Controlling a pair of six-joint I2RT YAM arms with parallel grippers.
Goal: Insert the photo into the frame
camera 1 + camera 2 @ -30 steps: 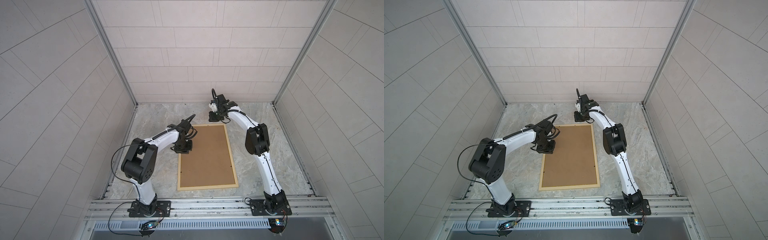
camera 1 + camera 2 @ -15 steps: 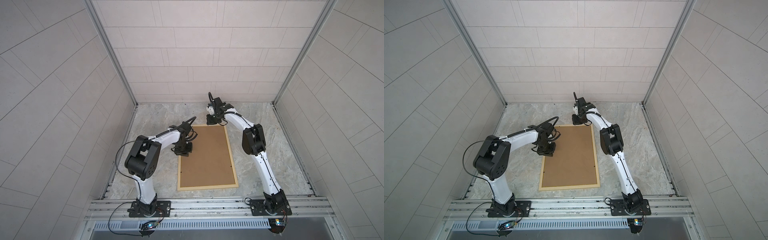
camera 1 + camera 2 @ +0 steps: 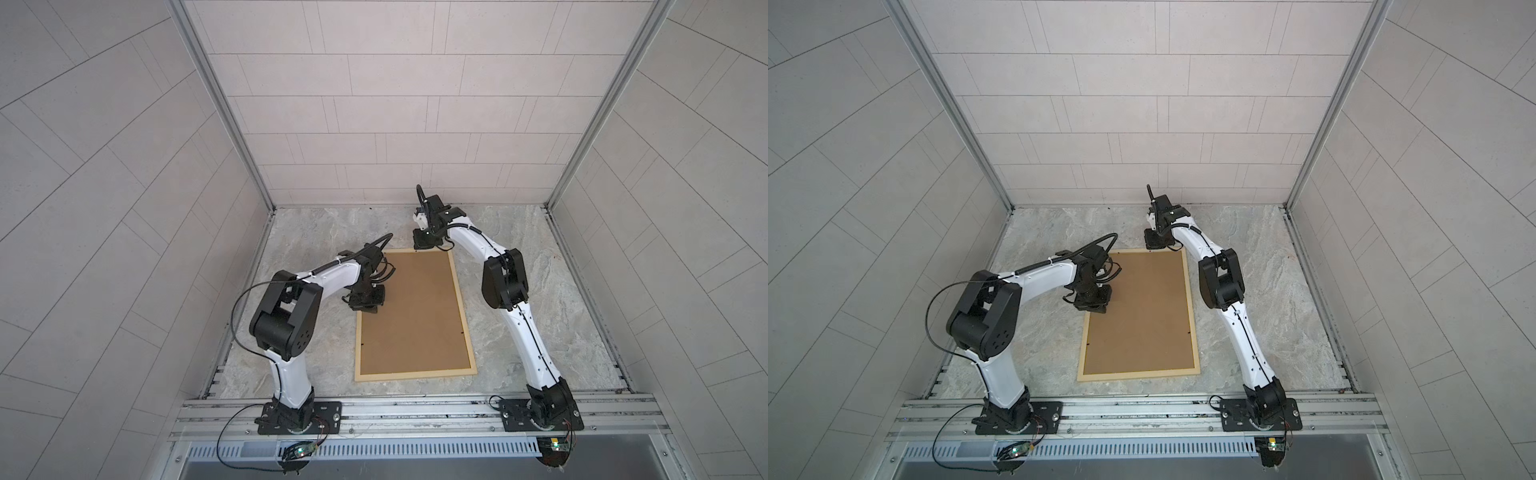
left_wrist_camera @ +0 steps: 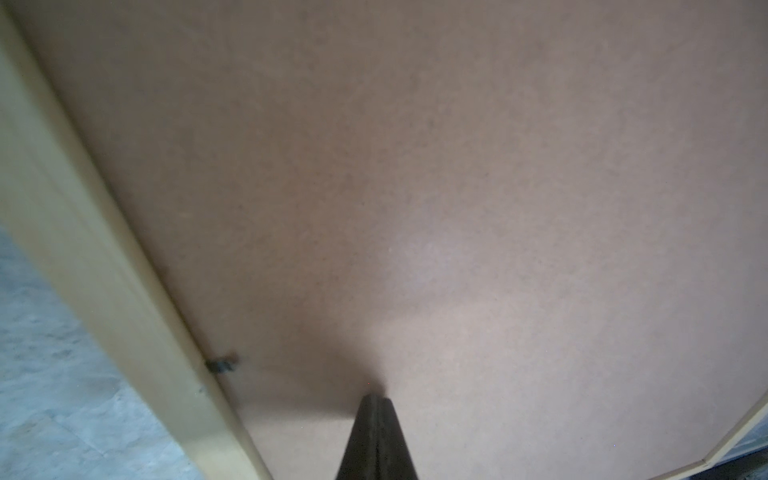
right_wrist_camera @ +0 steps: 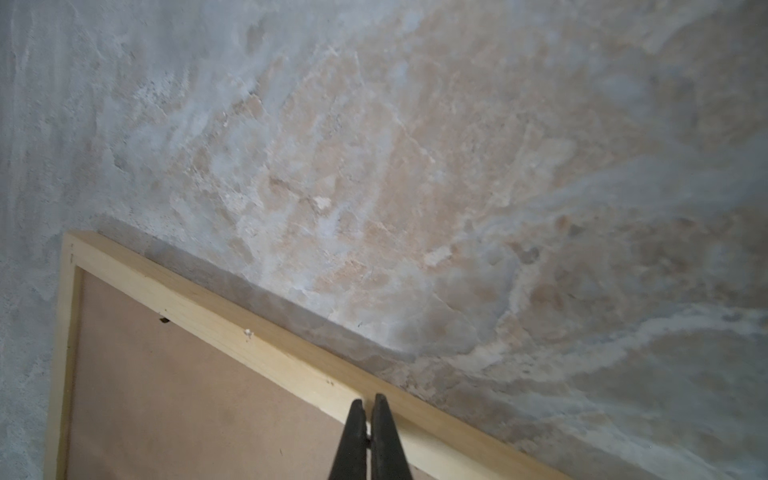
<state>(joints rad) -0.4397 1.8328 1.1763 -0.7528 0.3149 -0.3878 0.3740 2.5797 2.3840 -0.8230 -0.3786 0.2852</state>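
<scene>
The photo was hidden, probably beneath the brown backing board (image 3: 415,311) filling the frame (image 3: 415,374). The left end effector (image 4: 376,401), tips pinched together, touched that board, likely seating it; the right end effector (image 5: 369,401), closed too, sat over the frame's bar.

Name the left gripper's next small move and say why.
Probably slide the shut left gripper sideways to the small dark tab on the frame. The backing board fills the frame, no photo shows, and the tips sit on the board near that tab; the right gripper, also shut, is at the far bar.
</scene>
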